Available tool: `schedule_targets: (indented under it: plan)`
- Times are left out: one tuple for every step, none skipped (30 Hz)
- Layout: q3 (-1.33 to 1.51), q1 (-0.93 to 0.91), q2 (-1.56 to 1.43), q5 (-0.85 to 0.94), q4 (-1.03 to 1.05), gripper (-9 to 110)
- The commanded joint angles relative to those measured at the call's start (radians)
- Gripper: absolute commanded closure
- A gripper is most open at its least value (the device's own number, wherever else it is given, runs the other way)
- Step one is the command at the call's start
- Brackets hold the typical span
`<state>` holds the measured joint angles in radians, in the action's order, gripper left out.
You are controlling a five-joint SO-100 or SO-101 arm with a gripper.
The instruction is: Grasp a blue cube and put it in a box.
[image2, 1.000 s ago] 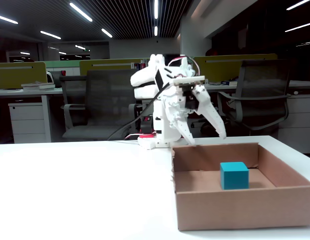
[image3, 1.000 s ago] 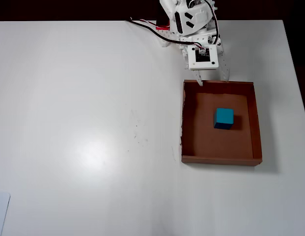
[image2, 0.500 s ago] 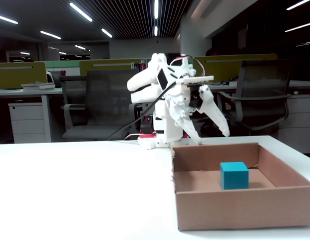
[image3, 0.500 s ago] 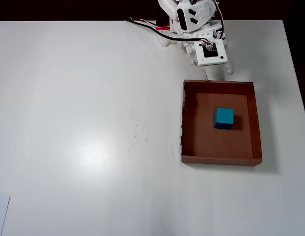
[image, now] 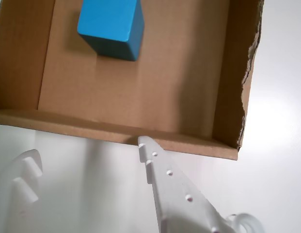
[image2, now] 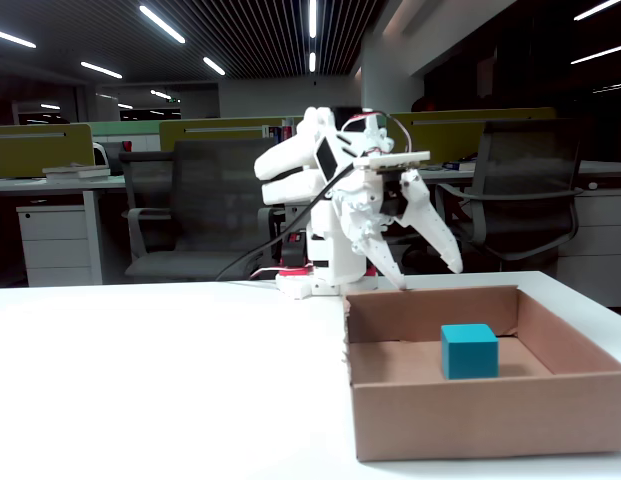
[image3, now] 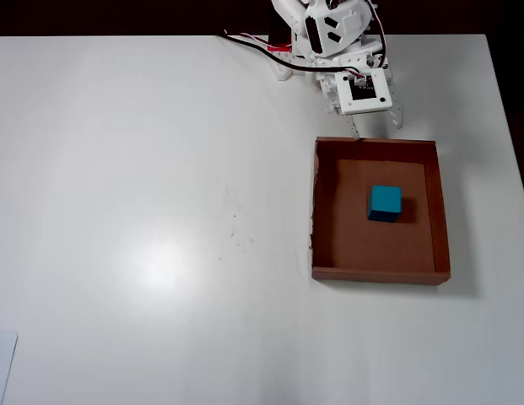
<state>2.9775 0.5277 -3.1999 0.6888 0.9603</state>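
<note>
The blue cube (image3: pixel 384 201) rests on the floor of the box (image3: pixel 316 211), slightly toward the arm's side of its middle, and nothing touches it. It also shows in the fixed view, cube (image2: pixel 468 351) inside the box (image2: pixel 480 425), and in the wrist view, cube (image: pixel 111 26) near the top of the box (image: pixel 116 132). My gripper (image3: pixel 378 129) hangs open and empty just outside the box's far wall, above the table. In the fixed view the gripper (image2: pixel 428 277) is low behind that wall. In the wrist view the gripper (image: pixel 85 150) shows both white fingers (image: pixel 165 184) spread apart.
The arm's base with red and black cables (image3: pixel 262 46) stands at the table's far edge. One box wall has a torn edge (image: pixel 247 73). A white object (image3: pixel 0 363) pokes in at the table's near left corner. Office chairs (image2: pixel 205 200) and desks stand behind the table.
The gripper has moved only a little, just outside the box's far wall, staying open. The cube has not moved in the box.
</note>
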Motion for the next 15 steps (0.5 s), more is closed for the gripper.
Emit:
schedule_targets:
  plan:
    - [-0.006, 0.006, -0.005, 0.003, -0.021, 76]
    - [-0.006, 0.006, -0.005, 0.003, -0.026, 76]
    - [-0.006, 0.006, -0.005, 0.003, -0.031, 76]
    - [-0.006, 0.006, -0.005, 0.003, -0.035, 76]
    - [-0.006, 0.006, -0.005, 0.003, -0.038, 76]
    - [-0.006, 0.006, -0.005, 0.003, -0.040, 76]
    - [-0.006, 0.006, -0.005, 0.003, -0.043, 76]
    - [-0.006, 0.006, -0.005, 0.003, -0.044, 76]
    - [-0.006, 0.006, -0.005, 0.003, -0.046, 76]
    - [-0.006, 0.006, -0.005, 0.003, -0.048, 76]
    - [-0.006, -0.006, 0.000, -0.002, -0.066, 76]
    - [-0.006, -0.037, 0.009, -0.002, -0.092, 76]
    - [-0.006, -0.071, 0.014, -0.002, -0.114, 76]
    - [-0.006, -0.104, 0.014, -0.002, -0.129, 76]
    - [-0.006, -0.140, 0.014, -0.002, -0.138, 76]
